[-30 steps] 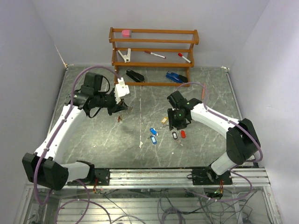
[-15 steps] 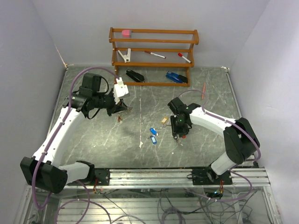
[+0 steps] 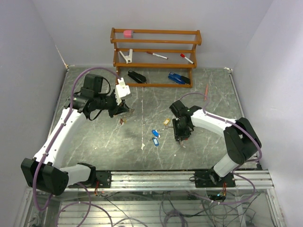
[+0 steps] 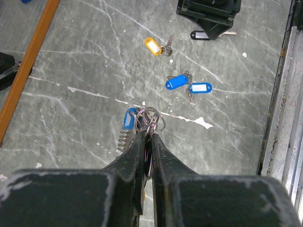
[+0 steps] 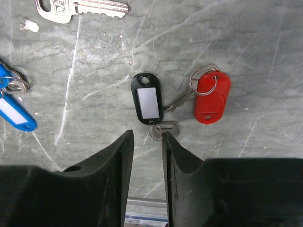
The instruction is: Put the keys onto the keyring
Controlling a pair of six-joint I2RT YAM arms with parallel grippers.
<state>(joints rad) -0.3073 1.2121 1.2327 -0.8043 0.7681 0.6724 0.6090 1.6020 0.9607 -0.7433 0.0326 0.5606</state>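
My left gripper is shut on the silver keyring and holds it above the table; a blue-tagged key hangs from it. My right gripper is low over the table with its jaws a little apart and nothing between them. Just ahead of it lie a black-tagged key and a red-tagged key. The black key's metal head touches my right fingertip. Two blue-tagged keys and a yellow-tagged key lie loose between the arms.
The yellow tag's metal key lies beyond the black tag. A wooden rack with markers, a clip and a pink block stands at the back, with a black stapler and a blue one under it. A white scrap lies near the front.
My right gripper has moved nearer and down over the black and red keys, which it now covers in the top view. The left arm has barely moved.
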